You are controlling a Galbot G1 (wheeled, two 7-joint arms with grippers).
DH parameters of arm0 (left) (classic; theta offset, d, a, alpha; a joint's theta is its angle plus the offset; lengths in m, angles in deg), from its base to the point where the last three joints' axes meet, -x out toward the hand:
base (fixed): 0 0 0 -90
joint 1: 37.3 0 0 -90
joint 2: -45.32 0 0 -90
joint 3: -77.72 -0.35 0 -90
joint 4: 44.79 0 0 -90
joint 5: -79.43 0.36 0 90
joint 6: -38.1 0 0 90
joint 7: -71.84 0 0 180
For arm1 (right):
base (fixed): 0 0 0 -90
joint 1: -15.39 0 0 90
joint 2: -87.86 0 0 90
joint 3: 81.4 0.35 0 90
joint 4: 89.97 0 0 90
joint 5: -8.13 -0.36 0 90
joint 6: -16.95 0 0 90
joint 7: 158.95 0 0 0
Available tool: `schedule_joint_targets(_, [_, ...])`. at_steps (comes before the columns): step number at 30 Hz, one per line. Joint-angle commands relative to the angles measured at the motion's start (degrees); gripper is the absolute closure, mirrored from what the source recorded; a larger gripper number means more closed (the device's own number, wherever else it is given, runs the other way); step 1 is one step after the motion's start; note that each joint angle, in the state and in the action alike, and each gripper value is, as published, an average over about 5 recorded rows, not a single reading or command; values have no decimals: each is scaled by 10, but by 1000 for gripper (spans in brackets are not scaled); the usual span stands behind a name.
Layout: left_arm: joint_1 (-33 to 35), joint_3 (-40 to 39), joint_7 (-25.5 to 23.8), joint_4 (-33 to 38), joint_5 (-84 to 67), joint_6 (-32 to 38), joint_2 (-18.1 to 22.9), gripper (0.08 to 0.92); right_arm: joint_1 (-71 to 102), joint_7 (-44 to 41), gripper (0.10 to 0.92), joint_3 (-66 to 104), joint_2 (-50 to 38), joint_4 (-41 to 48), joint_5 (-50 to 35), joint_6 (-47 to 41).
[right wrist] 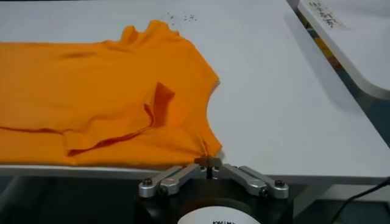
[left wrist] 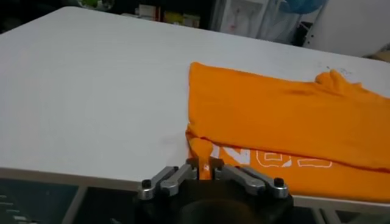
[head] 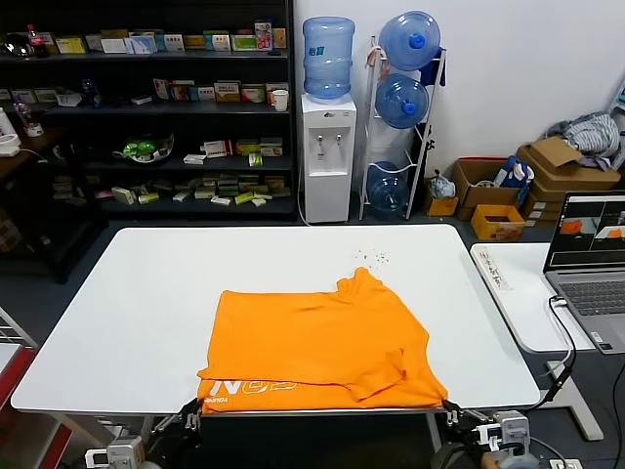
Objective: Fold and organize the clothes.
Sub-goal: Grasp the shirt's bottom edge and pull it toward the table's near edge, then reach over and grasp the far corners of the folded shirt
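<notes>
The orange T-shirt (head: 322,332) lies partly folded on the white table (head: 146,293), its near hem at the front edge, with white lettering (head: 256,388) showing along that edge. My left gripper (head: 192,408) is at the shirt's near left corner, just above the table's front edge. In the left wrist view (left wrist: 205,163) it is starting to open around a pinch of the orange fabric (left wrist: 280,122). My right gripper (head: 447,405) is at the near right corner. In the right wrist view (right wrist: 208,161) it is starting to open at the tip of the shirt's corner (right wrist: 91,91).
A side table with an open laptop (head: 591,264) stands close on the right. Small dark specks (head: 371,258) lie on the table behind the shirt. Shelves, a water dispenser (head: 327,147) and cardboard boxes stand far behind.
</notes>
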Motion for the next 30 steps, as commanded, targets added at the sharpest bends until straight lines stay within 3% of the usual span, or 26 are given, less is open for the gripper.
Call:
schedule_joint_targets(1, [2, 10, 14, 28, -6, -11, -8, 643, -20, -8, 715, 15, -9, -24, 2, 15])
schedule_joint_targets(5, [-43, 35, 13, 37, -17, -20, -23, 513, -84, -42, 594, 24, -31, -30, -25, 35])
schedule_joint_targets(8, [-106, 38, -10, 3, -14, -9, -25, 426, -188, -55, 507, -8, -34, 8, -33, 48])
schedule_joint_targets(17, [-402, -68, -117, -277, -15, 48, -6, 196, -553, -12, 255, -228, 57, 276, -63, 31])
schedule_joint_targets(22, [-509, -137, -135, -384, -48, 25, -3, 178, -627, -10, 205, -280, 113, 395, -62, 7])
schedule_joint_targets(30, [-583, -182, -142, -499, -50, 0, 30, 177, -679, -59, 203, -303, 194, 538, -25, -8])
